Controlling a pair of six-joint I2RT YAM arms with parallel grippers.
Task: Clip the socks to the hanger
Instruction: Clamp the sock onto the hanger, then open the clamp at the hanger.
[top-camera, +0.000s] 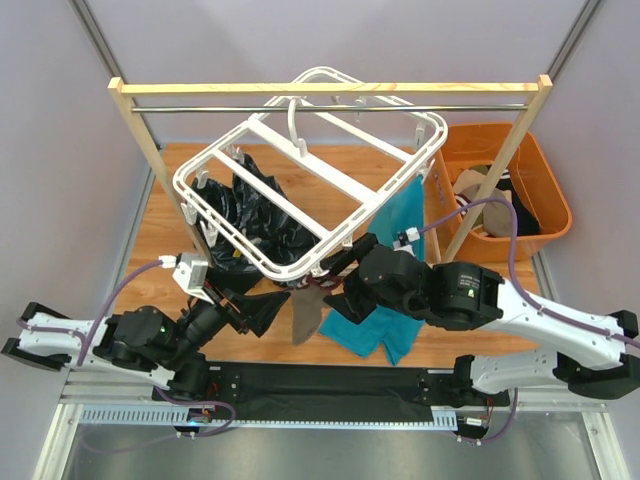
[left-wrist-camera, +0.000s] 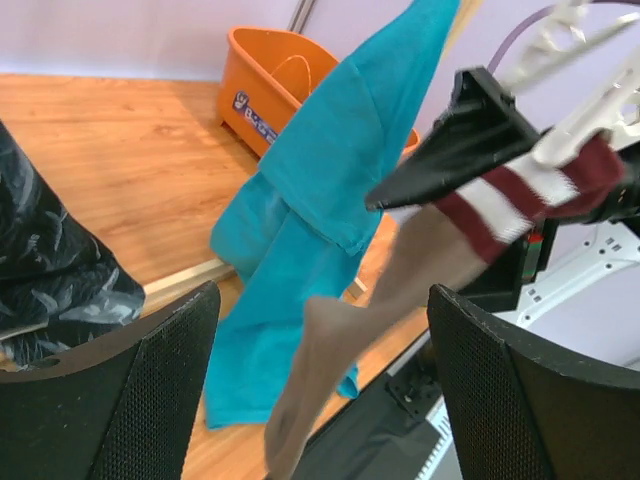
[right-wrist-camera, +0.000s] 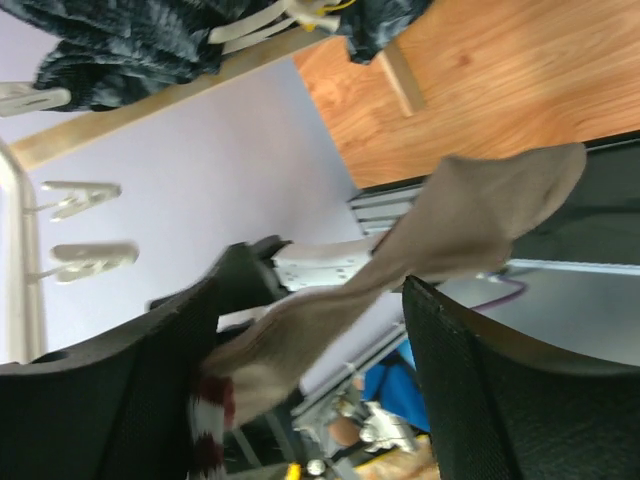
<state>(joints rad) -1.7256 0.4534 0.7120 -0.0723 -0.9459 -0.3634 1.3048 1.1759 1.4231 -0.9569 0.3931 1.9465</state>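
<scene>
Robot lab test cell: plain pale-lilac partition walls (top-camera: 400, 40), aluminium base rail (top-camera: 300, 414), wooden drying rack (top-camera: 200, 88), orange plastic tub (top-camera: 552, 190)

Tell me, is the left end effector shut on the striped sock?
No, in the left wrist view the left end effector stands wide open, and the striped sock hangs loose in the gap.

One blue-white label (left-wrist-camera: 257, 117) is seen on the orange bin (left-wrist-camera: 285, 80), front wall, left wrist view; lettering too blurred to be read. No other txt/nos. legible.
</scene>
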